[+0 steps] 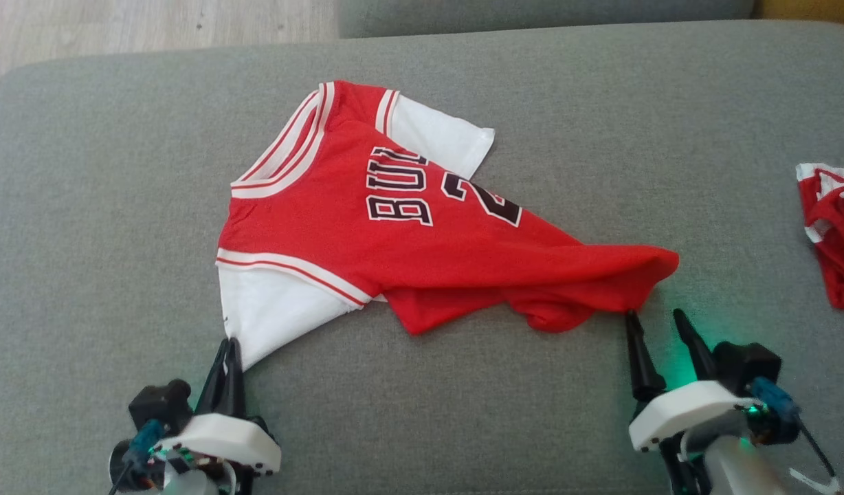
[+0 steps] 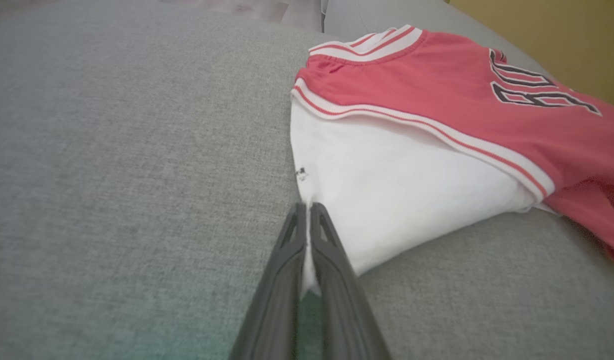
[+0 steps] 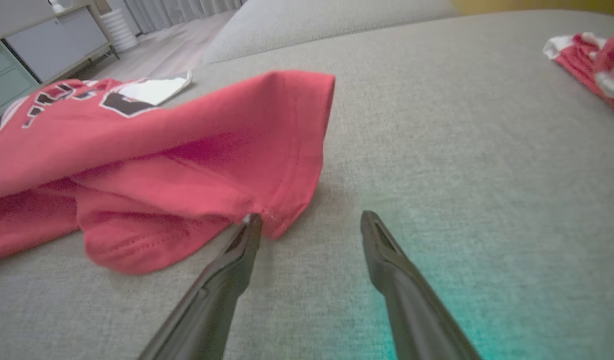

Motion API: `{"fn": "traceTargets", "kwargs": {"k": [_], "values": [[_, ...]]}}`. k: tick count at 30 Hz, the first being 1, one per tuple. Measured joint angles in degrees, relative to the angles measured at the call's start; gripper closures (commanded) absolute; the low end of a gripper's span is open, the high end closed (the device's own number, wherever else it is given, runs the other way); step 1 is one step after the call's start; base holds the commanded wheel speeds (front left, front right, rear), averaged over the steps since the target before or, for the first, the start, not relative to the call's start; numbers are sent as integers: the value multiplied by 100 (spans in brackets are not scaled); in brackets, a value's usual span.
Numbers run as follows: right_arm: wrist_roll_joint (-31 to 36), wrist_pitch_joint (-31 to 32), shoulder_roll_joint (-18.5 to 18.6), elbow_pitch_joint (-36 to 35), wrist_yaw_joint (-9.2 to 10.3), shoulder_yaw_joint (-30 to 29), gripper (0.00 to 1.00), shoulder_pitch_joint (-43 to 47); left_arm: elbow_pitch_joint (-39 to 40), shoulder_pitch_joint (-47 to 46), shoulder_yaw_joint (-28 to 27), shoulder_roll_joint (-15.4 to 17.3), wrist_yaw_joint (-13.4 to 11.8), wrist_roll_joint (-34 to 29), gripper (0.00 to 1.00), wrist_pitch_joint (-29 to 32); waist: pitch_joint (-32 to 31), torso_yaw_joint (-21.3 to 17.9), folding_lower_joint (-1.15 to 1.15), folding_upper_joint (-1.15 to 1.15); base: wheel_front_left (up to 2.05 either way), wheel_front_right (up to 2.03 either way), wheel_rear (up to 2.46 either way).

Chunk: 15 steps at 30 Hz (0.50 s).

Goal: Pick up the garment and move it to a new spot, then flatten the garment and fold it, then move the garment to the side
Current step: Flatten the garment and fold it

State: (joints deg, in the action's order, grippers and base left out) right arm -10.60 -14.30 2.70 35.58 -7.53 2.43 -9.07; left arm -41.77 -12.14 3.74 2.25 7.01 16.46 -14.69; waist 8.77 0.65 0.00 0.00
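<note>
The garment [image 1: 408,234] is a red jersey with white sleeves and dark lettering, lying crumpled across a grey cushion [image 1: 85,206]. My left gripper [image 1: 229,347] is shut on the tip of its near white sleeve [image 2: 387,200]; in the left wrist view a sliver of white cloth shows pinched between the left gripper [image 2: 307,210] fingers. My right gripper [image 1: 656,317] stands open at the red hem corner [image 3: 287,210]. Its left fingertip [image 3: 252,225] touches that corner, and nothing lies between its jaws in the right wrist view, where the right gripper [image 3: 312,220] points at bare cushion.
A second red and white cloth [image 1: 834,227] lies bunched at the cushion's right edge. Another grey cushion [image 1: 532,14] sits behind, with pale wooden floor [image 1: 119,27] at the far left. Pale drawers [image 3: 37,55] stand across the floor.
</note>
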Motion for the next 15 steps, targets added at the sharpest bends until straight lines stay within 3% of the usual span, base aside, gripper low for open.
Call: {"fn": "traceTargets", "kwargs": {"k": [15], "values": [[31, 0, 1, 245, 0, 285, 0, -350, 92, -23, 13, 0, 2, -33, 100, -1, 163, 51, 0, 0, 0, 0, 0]]}}
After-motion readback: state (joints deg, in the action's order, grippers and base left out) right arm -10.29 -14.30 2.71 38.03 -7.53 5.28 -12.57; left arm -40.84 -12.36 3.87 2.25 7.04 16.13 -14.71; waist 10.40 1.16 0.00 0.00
